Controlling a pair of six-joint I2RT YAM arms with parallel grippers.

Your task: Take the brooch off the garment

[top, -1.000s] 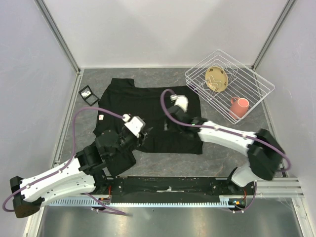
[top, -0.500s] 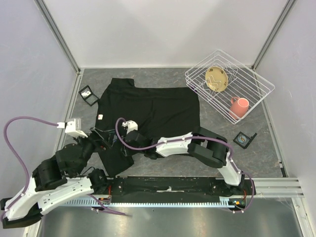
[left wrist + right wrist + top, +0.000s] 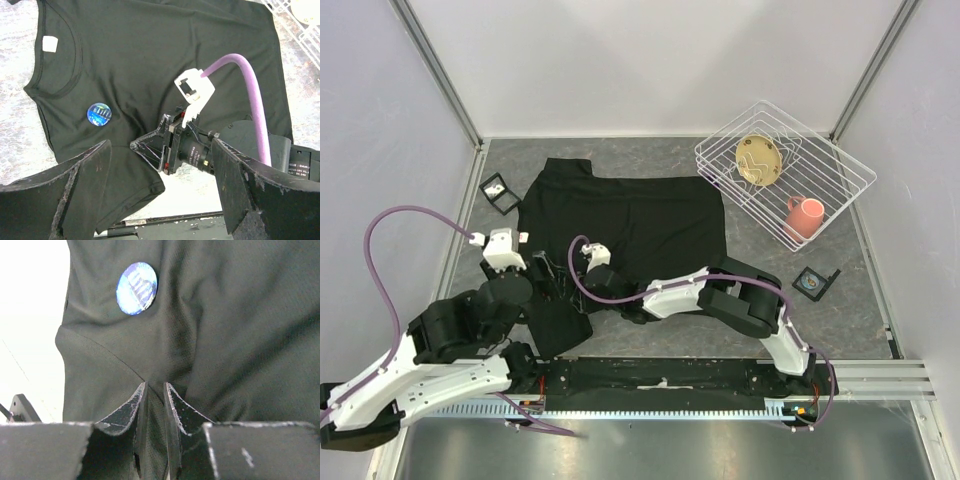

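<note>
The black garment [image 3: 640, 215] lies spread flat across the left and middle of the grey tabletop [image 3: 650, 155], collar toward the left edge. Both arms are down over its near-left part. The brooch [image 3: 99, 114] is right there, a round blue badge with pale markings, sitting on the chest just below the neckline, pinned to the fabric and untouched. A small white tag [image 3: 50, 43] shows inside the collar, further from the arms.

In the left wrist view, the left claw [image 3: 161, 144] hangs above the shirt with its fingers spread wide and nothing between them. The brooch sits just beyond the left-hand finger. Between those two fingers you can see the right arm's camera housing and its purple cable [image 3: 250, 95].

In the right wrist view, the right claw [image 3: 154, 385] is drawn in narrow. Its two fingers are slightly apart over the black cloth, and a crease runs off from the tips. So it grips neither the garment nor the badge, which lies beyond the fingertips and a little to the left, close but not touching.

Over at the far right corner there's a white wire basket [image 3: 725, 128] holding a tan plate [image 3: 759, 160] and a pink mug [image 3: 806, 215]. One small black-framed square [image 3: 498, 192] sits by the left edge and another [image 3: 815, 282] near the right edge.
</note>
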